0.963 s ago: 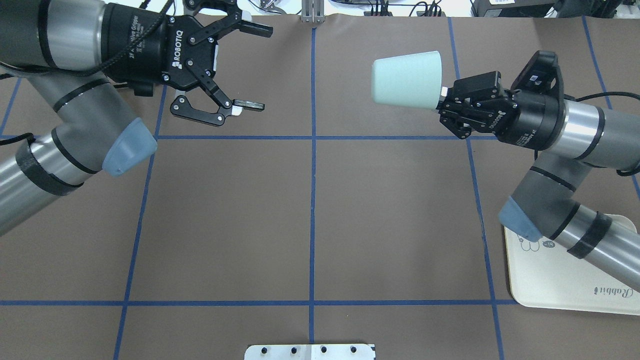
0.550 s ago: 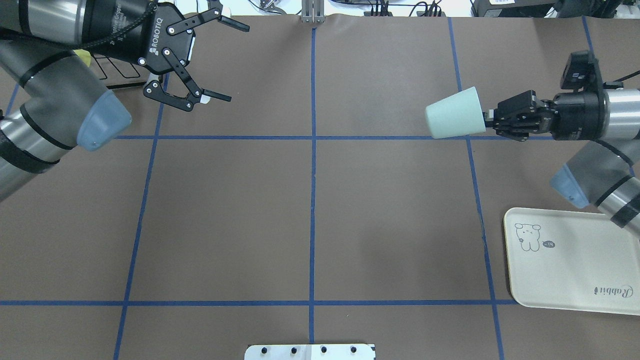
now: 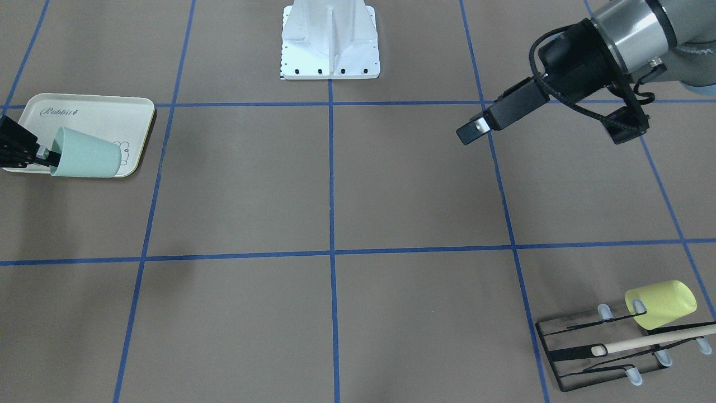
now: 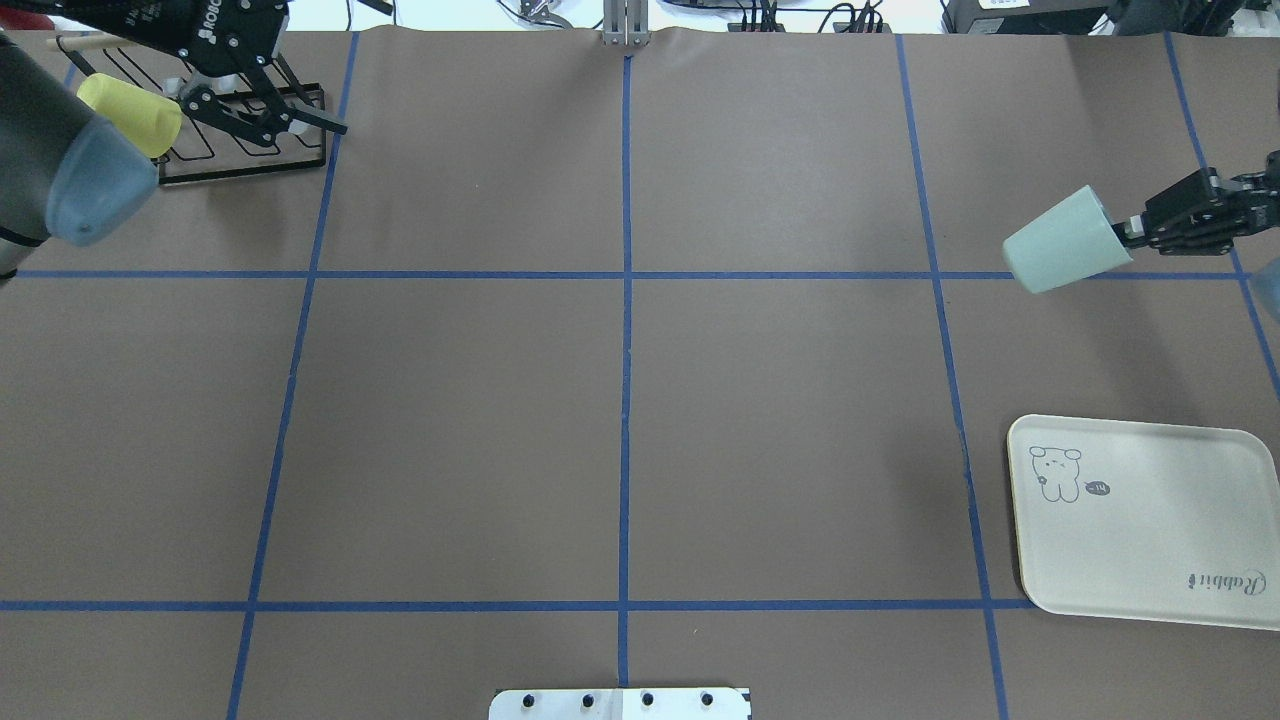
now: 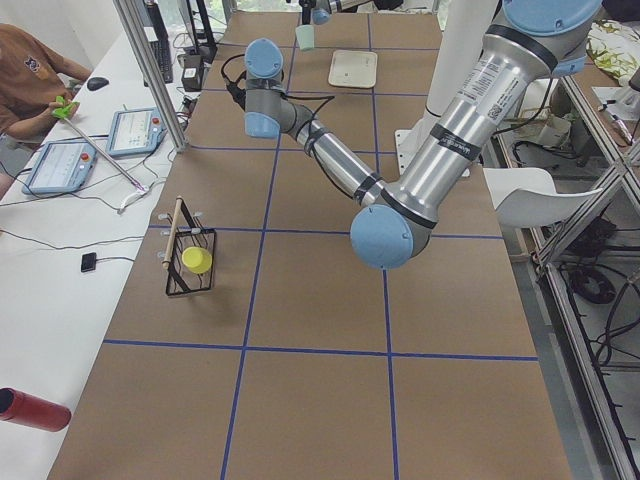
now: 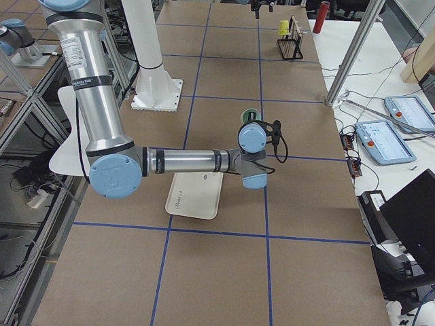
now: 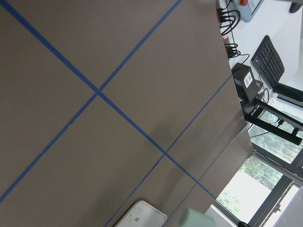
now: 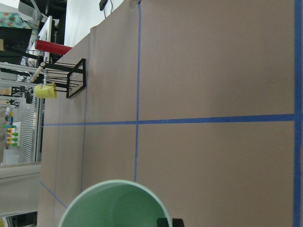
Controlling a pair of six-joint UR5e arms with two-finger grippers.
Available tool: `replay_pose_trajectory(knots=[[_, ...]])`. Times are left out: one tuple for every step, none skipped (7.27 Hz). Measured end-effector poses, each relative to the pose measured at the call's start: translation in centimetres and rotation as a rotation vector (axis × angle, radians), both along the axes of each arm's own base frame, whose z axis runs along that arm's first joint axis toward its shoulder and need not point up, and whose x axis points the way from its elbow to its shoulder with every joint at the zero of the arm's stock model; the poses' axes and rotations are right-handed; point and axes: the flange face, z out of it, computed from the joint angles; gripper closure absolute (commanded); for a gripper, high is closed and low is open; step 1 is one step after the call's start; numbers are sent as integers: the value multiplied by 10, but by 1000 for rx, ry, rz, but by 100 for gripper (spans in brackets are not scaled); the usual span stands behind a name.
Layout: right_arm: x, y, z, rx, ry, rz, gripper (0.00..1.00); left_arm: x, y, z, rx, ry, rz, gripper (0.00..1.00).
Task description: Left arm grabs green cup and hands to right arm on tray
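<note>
- The table (image 4: 450,430) is the biggest thing here: brown cover with a grid of blue tape lines.
- The right arm (image 6: 190,161) reaches out low over its own side of the table, near the tray.
- The left arm (image 3: 632,28) is up in the air on the opposite side, well apart from the right one.
- A white mount plate (image 3: 330,39) sits at the robot's edge of the table, on the centre line.
- The tray (image 4: 1140,530) lies flat on the robot's right with nothing on it, rabbit drawing and "Rabbit" script facing up.
- A black wire rack (image 4: 245,172) stands in the far corner on the robot's left.
- The right gripper (image 4: 1130,232) is pinching the cup's rim. The wrist view shows one finger just inside the mouth.
- The left gripper (image 3: 471,131) holds nothing. In the overhead view its fingers look spread, though the top one is cut off by the frame edge.
- The green cup (image 4: 1062,243) is tipped on its side in the air, mouth toward the right gripper and base toward the middle of the table. It's near the tray's far edge and not resting on it. Can't tell if it's right above it.
- A yellow cup (image 3: 663,304) hangs on its side on one of the rack's prongs.
- A wooden dowel (image 3: 654,338) runs along the rack.
</note>
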Motion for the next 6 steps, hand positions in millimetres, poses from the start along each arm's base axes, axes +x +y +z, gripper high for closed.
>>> replay_pose_trajectory(knots=[[15,10,19,-35,19,3,100,-9,-10,11,28,-58,-17,0],[31,18,40,-87,34,40,100,-19,-19,19,54,-109,-31,0],[44,19,55,-143,49,114,100,-26,-26,28,72,-148,-40,0],[51,14,67,-184,72,197,100,-31,-31,39,82,-180,-46,0],[54,6,78,-183,120,260,100,-38,-35,49,94,-213,-49,0],[56,-1,92,-141,194,295,100,-45,-39,59,110,-245,-51,0]])
